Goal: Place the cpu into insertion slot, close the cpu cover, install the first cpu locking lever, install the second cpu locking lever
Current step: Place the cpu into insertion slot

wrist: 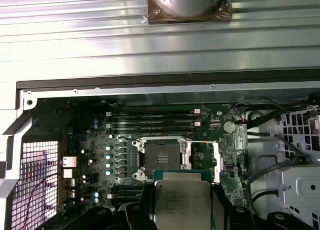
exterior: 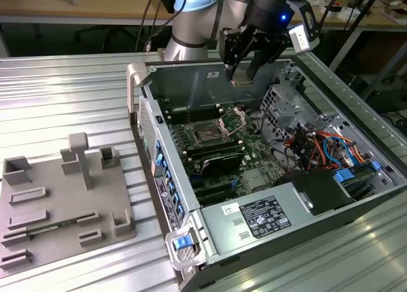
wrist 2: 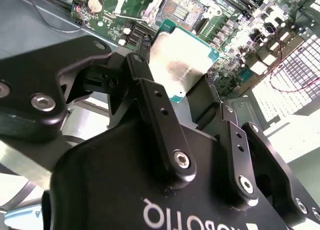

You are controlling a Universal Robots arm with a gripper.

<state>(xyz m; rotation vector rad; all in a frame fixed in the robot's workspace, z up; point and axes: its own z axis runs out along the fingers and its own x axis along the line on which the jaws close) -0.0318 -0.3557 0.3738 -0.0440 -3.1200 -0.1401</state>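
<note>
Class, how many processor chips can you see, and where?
1. The chip is clamped in the gripper, in the air above the open case; the socket is empty, its cover raised. Others could be hidden.

Silvery-gry cpu, grn circuit brd

Arm at the top centre of the exterior view, jaws closed on the cpu.

A grey joint with a pale blue cap sits left of the black wrist, where a small blue light glows. The gripper hangs below the wrist, pointing downward with a slight tilt. In both wrist views its black fingers press on opposite edges of the cpu, which lies flat between them.
</note>
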